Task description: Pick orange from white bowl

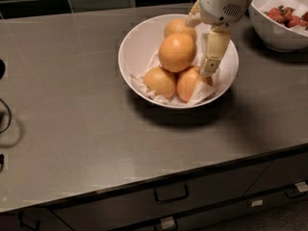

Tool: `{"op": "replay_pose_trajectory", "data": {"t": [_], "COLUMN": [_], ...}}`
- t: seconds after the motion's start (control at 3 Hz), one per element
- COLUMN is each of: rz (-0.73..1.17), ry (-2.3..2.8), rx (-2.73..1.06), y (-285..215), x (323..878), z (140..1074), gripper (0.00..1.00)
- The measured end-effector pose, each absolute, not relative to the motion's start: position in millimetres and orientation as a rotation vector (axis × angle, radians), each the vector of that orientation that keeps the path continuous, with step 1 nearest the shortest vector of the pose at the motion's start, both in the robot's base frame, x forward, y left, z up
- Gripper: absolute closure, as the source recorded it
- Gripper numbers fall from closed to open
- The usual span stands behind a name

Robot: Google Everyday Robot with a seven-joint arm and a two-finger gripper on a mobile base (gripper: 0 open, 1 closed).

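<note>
The white bowl (pixel 131 41), lined with crumpled white paper, stands on the grey counter and holds four oranges. The largest orange (pixel 177 52) sits on top in the middle, bright and smooth. A paler, smaller one (pixel 160 82) lies front left, a redder one (pixel 190 83) front right, and another (pixel 177 27) behind. My gripper (pixel 198 47) hangs from the white arm at the top right, inside the bowl just right of the large orange. One finger (pixel 214 49) points down beside the orange; the other shows near the back orange. The fingers stand apart and hold nothing.
A second white bowl with red strawberries (pixel 281 20) stands at the far right, close to the arm. A dark tiled wall runs along the back. A black cable (pixel 4 117) lies at the left edge. Drawers with handles (pixel 171 194) are below the counter's front edge.
</note>
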State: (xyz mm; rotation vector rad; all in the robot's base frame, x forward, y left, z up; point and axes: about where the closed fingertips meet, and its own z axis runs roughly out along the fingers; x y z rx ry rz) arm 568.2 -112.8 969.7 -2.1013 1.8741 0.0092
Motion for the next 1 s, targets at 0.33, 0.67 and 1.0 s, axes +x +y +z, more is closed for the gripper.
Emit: {"op": "replay_pose_trajectory", "data": {"t": [0.33, 0.67, 1.0], "rz": [0.027, 0.043, 0.053], "ry": [1.848, 1.827, 1.819], "rx": [-2.127, -2.148, -2.156], "y": [-104.0, -96.1, -92.6], "x": [574.5, 578.6, 580.6], "z": [966.1, 962.5, 960.2], "gripper": [0.16, 0.16, 0.16]}}
